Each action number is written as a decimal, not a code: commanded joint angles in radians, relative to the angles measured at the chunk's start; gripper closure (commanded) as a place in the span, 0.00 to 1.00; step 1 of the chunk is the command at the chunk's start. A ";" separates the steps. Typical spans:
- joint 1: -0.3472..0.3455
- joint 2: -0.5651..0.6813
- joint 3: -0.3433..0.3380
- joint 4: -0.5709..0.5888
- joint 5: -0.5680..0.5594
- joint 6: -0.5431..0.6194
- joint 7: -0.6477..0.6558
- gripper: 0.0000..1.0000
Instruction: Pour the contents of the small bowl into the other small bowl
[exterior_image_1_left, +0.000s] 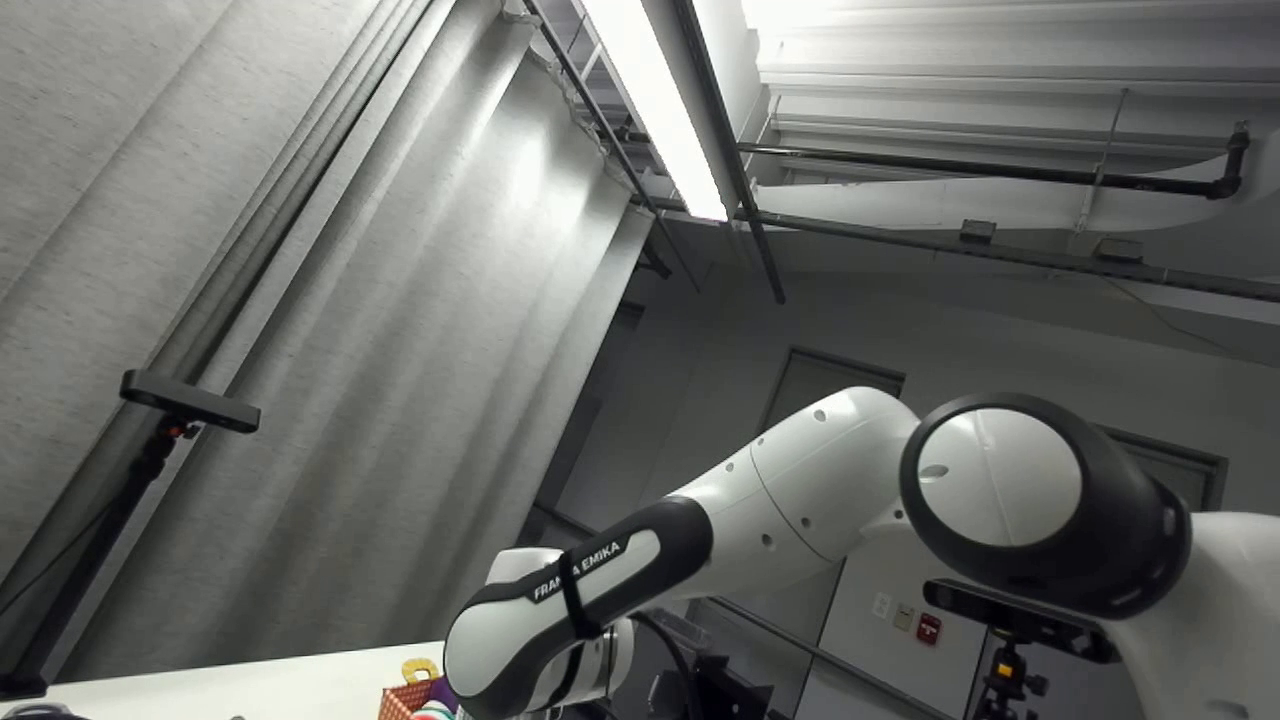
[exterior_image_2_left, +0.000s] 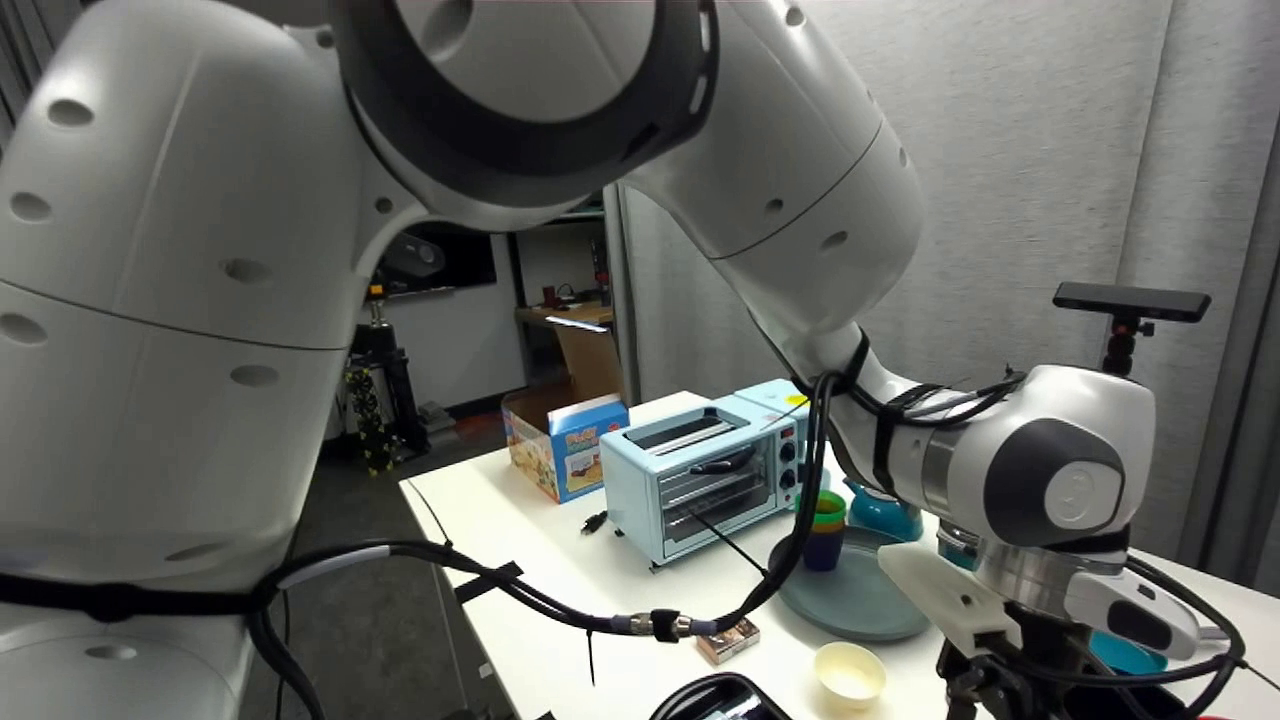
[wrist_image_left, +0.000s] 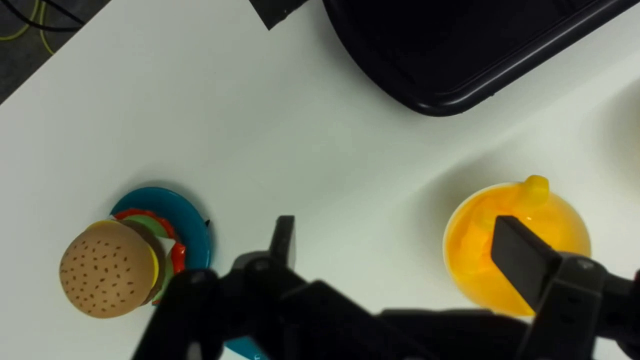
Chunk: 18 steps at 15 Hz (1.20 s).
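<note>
In the wrist view a small white-rimmed bowl (wrist_image_left: 448, 220) stands upright on the table at the right. It holds yellow-orange contents (wrist_image_left: 475, 250), and a yellow piece (wrist_image_left: 536, 189) pokes over its rim. My gripper (wrist_image_left: 396, 225) is open, with nothing between its fingers. Its right finger overlaps the bowl in this view and its left finger is over bare table; I cannot tell the height above the bowl. A small cream bowl (exterior_image_2_left: 850, 676) that looks empty stands on the table in an exterior view. The fingertips are out of view in both exterior views.
A black tray (wrist_image_left: 440, 102) lies beside the bowls. A toy burger (wrist_image_left: 107, 270) rests on a teal dish (wrist_image_left: 197, 240). In an exterior view a grey plate (exterior_image_2_left: 865, 605) holds stacked cups (exterior_image_2_left: 824, 545), near a small box (exterior_image_2_left: 728, 640) and a light-blue toaster oven (exterior_image_2_left: 640, 500).
</note>
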 joint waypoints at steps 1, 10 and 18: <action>-0.020 0.084 -0.001 0.092 0.038 -0.014 -0.081 0.00; -0.046 0.232 0.016 0.236 0.059 -0.027 -0.227 0.00; -0.053 0.286 0.035 0.317 0.098 -0.032 -0.285 0.00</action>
